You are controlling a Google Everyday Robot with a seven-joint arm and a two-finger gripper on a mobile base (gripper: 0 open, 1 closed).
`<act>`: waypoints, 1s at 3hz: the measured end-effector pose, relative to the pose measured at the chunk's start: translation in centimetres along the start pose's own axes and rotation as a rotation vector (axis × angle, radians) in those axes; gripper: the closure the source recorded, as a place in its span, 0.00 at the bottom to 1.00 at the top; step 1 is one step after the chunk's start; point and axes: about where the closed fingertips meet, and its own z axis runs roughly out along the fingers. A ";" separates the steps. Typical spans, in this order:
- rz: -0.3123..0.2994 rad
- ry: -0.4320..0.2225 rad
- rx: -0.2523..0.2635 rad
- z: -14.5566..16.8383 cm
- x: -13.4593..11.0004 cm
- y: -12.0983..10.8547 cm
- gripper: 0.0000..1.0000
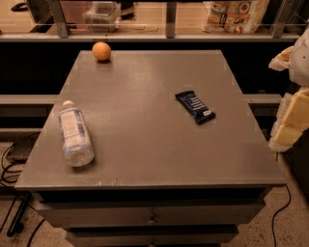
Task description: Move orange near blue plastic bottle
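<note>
The orange (101, 50) is a small round fruit at the far left corner of the grey table (145, 144). The blue plastic bottle (75, 135) is a clear water bottle with a white cap and a pale label. It lies on its side near the table's left front edge, cap pointing away. The gripper (291, 120), white and pale yellow, hangs at the right edge of the view, just off the table's right side. It is far from both the orange and the bottle and holds nothing that I can see.
A flat dark blue snack bar wrapper (194, 107) lies right of the table's centre. A counter rail with a plastic container (101, 14) and snack bags (236, 14) runs behind the table. Drawers sit below the tabletop, and cables lie on the floor at left.
</note>
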 end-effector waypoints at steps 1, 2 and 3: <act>0.000 0.000 0.000 0.0 0.0 0.0 0.00; 0.012 -0.028 0.032 -0.1 -0.4 -0.7 0.00; 0.023 -0.128 0.081 0.0 -2.2 -2.4 0.00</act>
